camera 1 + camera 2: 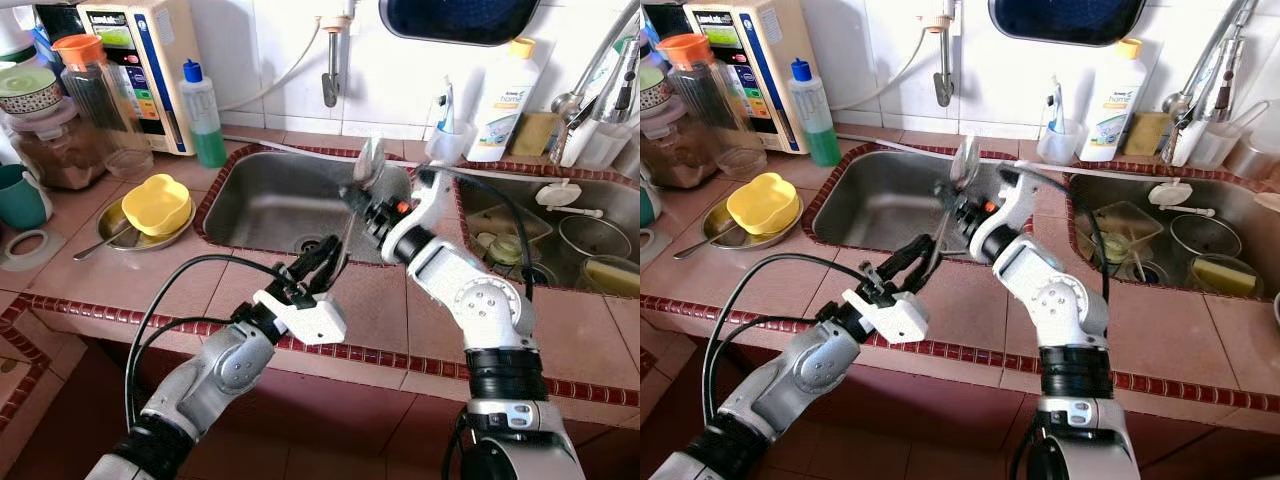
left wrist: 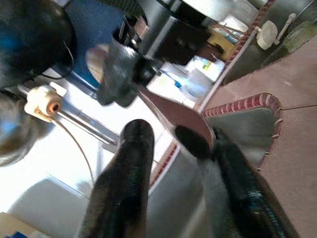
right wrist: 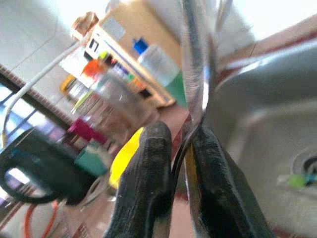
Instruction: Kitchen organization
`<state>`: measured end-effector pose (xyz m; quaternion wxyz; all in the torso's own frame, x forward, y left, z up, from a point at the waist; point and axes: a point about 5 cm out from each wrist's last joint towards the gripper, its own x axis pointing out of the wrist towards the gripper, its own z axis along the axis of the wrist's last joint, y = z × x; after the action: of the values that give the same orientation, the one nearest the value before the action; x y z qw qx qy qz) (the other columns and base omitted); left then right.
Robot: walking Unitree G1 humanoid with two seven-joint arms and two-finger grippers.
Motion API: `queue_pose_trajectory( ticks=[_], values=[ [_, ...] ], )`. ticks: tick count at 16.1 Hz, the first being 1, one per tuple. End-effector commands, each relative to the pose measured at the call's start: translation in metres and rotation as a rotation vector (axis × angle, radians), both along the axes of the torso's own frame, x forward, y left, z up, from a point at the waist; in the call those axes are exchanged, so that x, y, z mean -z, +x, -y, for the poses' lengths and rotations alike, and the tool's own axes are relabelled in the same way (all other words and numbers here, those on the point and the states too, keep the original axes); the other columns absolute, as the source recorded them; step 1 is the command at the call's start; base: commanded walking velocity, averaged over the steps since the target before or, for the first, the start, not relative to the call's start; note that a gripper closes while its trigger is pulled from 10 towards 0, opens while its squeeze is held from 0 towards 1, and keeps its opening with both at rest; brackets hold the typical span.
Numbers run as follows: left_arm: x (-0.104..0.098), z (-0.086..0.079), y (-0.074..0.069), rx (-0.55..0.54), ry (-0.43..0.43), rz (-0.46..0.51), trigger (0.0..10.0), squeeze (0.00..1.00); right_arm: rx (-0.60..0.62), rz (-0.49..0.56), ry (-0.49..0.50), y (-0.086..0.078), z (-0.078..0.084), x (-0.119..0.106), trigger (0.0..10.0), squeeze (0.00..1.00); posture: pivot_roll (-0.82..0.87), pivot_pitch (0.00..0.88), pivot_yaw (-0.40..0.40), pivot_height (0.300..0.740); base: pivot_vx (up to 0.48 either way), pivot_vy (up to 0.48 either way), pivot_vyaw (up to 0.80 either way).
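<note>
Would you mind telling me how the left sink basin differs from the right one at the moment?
The left sink basin looks bare but for a small green-tipped item by its drain, while the right sink basin holds bowls and dishes. The right gripper holds a spoon over the left basin, not the right. Both are steel, set in the tiled counter.

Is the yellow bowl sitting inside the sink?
No, the yellow bowl sits on a metal plate on the counter, left of the sink.

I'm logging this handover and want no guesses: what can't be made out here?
- Spoon: blurred in the eye views; handle crossed by the left gripper.
- Left gripper: whether it touches the handle, left wrist view blurred.
- Dishes in right sink: cut off by the edge.
</note>
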<state>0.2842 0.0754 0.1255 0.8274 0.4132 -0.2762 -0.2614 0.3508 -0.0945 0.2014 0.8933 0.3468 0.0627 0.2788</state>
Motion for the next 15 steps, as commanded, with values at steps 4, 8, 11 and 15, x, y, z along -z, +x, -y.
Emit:
queue_pose_trajectory(
  ticks=[4,8,11,15],
  values=[
    [-0.03,-0.007,0.002,-0.055,-0.178,0.051,10.0,1.0,0.111,0.023,-0.134,0.012,0.012,0.007,0.0,0.0,0.01,0.021,0.013,0.74,0.0,0.0,0.0],
    [-0.026,-0.024,0.001,-0.202,-0.336,-0.058,10.0,1.0,0.094,0.194,-0.353,0.027,-0.004,0.006,0.0,0.0,0.07,0.019,0.014,0.74,0.0,0.0,0.0],
    [-0.026,-0.048,-0.006,-0.329,-0.605,-0.179,10.0,1.0,0.084,0.354,-0.643,0.035,-0.011,0.014,0.0,0.0,0.11,0.021,0.009,0.74,0.0,0.0,0.0],
    [-0.025,-0.061,-0.014,-0.388,-0.646,-0.243,10.0,1.0,0.083,0.516,-0.922,0.04,-0.005,0.022,0.0,0.0,0.14,0.025,0.008,0.74,0.0,0.0,0.0]
  ],
)
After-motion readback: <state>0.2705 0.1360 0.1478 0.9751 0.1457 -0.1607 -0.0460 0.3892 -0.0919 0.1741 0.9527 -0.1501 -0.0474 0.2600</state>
